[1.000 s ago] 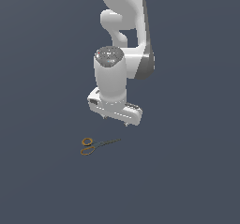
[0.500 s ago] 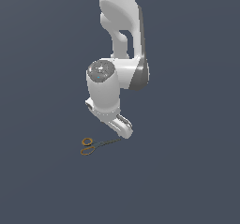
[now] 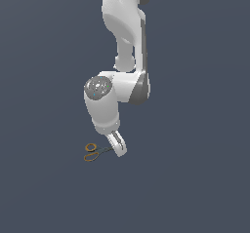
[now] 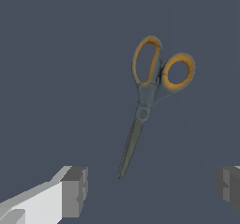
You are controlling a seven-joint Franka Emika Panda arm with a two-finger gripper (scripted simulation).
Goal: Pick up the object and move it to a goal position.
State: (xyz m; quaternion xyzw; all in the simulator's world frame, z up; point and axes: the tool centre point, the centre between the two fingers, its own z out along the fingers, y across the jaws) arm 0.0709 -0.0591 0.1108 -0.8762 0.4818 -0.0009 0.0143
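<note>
1. Gripper (image 4: 150,185) stood wide open, nothing held; in the wrist view one finger pad (image 4: 75,190) sat at the lower left of the frame, the other at the lower right edge.
2. Scissors (image 4: 152,99) lay flat on the dark floor (image 3: 195,188), closed, orange ring handles toward the upper right of the wrist frame, blade tip pointing down toward the gap between the pads.
3. In the exterior view, scissors (image 3: 96,152) sat in the lower left of centre, with the gripper (image 3: 118,146) low and tilted, just beside the blade end. Contact not resolvable there.
4. Judged: approach step, grasp not yet made. Only the blade tip fell between the pads; handles and pivot lay outside.
5. To do well: shift toward the pivot so the pads bracket the shank, square the tilt, descend until the pads straddle it, then close.
6. Risks, judged: thin flat blades could slip from a tip grip; a tilted finger could nudge the scissors away.
</note>
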